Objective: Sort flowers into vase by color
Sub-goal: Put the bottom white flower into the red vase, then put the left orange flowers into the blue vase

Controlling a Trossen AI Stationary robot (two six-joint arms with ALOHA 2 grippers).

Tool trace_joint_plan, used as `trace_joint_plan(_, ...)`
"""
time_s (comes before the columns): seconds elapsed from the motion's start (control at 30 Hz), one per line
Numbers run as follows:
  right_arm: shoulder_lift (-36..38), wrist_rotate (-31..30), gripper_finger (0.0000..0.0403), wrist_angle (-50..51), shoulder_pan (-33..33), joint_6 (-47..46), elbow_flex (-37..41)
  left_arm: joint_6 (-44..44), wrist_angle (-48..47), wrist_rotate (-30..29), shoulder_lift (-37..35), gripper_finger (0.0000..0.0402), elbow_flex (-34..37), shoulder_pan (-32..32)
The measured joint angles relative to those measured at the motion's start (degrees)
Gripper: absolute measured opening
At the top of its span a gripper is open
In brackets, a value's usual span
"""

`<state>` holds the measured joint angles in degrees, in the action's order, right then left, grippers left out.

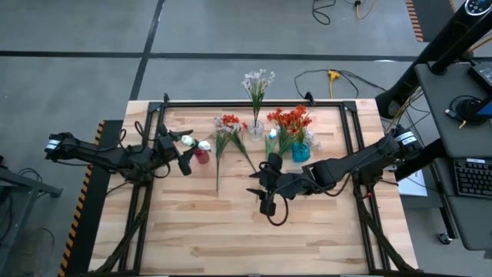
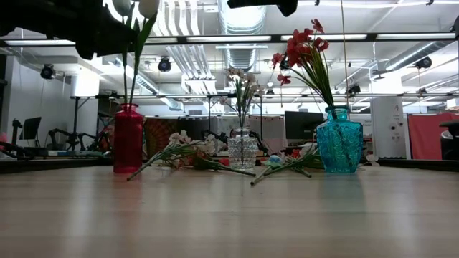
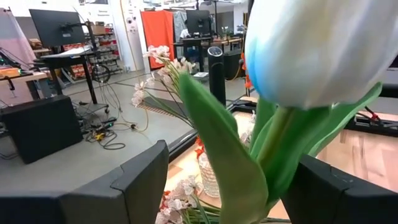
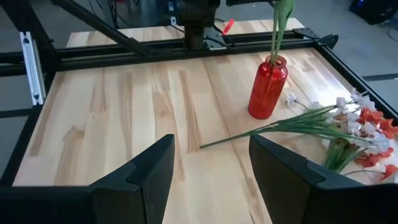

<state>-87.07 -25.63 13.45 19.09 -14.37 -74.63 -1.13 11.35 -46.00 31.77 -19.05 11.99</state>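
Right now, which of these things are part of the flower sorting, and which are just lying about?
Part of the job:
white tulips in the red vase
clear vase
blue vase
loose flowers on the table
left claw
right claw

Just lying about:
yellow cable on the floor
keyboard

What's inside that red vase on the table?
The red vase holds green stalks rising from its neck; the low view shows a white tulip bud on top. The left gripper is beside it. The stalk ends inside are hidden.
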Motion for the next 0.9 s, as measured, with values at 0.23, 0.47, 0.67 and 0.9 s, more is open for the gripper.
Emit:
trace_joint_plan(0.23, 0.00, 0.00, 0.0201, 0.02, 0.00, -0.02, 0.00, 0.16, 0.02, 0.00, -1.18, 0.0256, 0.00, 0.00)
trace_joint_plan(0.47, 0.00, 0.02, 0.0201, 0.02, 0.00, -0.02, 0.00, 0.21, -0.77, 0.00, -2.22, 0.0261, -0.04, 0.00)
trace_joint_plan(0.67, 0.00, 0.04, 0.0201, 0.02, 0.00, -0.02, 0.00, 0.21, -3.28, 0.01, -2.76, 0.0294, -0.04, 0.02)
trace_joint_plan(0.9, 0.00, 0.07, 0.0201, 0.01, 0.00, -0.04, 0.00, 5.59, -18.86, 0.06, -3.85, 0.0320, -4.41, 0.09)
